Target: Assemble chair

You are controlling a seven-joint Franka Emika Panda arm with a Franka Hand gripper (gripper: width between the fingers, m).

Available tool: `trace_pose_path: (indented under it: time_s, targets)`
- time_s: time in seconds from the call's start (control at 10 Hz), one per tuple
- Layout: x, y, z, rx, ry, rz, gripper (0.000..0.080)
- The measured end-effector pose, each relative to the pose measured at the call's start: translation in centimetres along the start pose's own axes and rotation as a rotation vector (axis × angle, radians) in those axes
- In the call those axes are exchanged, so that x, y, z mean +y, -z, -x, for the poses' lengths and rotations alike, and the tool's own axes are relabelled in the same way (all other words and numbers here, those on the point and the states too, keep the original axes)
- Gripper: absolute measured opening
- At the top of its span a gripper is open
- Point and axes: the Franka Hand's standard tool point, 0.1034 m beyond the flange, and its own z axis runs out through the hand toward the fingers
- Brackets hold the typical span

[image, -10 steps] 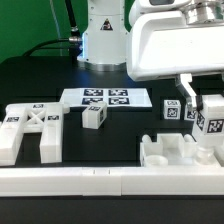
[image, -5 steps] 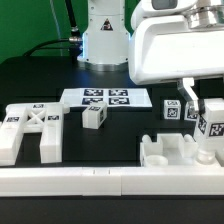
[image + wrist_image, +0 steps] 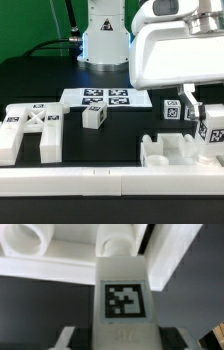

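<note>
**A:** what's the claw [image 3: 118,335] doing?

**B:** clenched on a tagged leg block [image 3: 213,131], holding it upright over the end of the seat slab [image 3: 168,152], on the exterior view's right.

**A:** and the other parts?

**B:** X-braced panel [image 3: 30,126] lies well apart on the desk [image 3: 120,140], exterior view's left. Small block [image 3: 94,116] sits just by the marker board [image 3: 108,97], and another tagged block [image 3: 172,110] stands behind the slab.

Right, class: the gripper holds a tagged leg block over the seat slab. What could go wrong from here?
The leg block, pinched in the shut gripper, looks slightly tilted, so it may jam rather than seat in the seat slab. Pressing down off-centre could shove the seat slab sideways. The tagged block just behind could get knocked.
</note>
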Motion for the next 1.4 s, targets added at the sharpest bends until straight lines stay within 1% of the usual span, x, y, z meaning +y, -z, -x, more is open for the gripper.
trace_pose_path:
  time_s: [0.6,0.7,0.8,0.9,1.0,1.1,1.3,1.4]
  targets:
    - [-0.51,-0.20,-0.38,0.071,0.037,0.003,0.0291]
    - [-0.50,-0.22,-0.33,0.069,0.038,0.003,0.0335]
    - [-0.50,-0.23,-0.32,0.068,0.039,0.003,0.0335]
    - [-0.50,-0.23,-0.32,0.068,0.040,0.003,0.0502]
    - [-0.50,-0.23,-0.32,0.068,0.042,0.003,0.0617]
    - [-0.49,-0.23,-0.32,0.068,0.043,0.003,0.0641]
    - [-0.48,-0.21,-0.34,0.068,0.045,0.003,0.0648]
    - [-0.51,0.33,-0.69,0.065,0.042,0.002,0.0648]
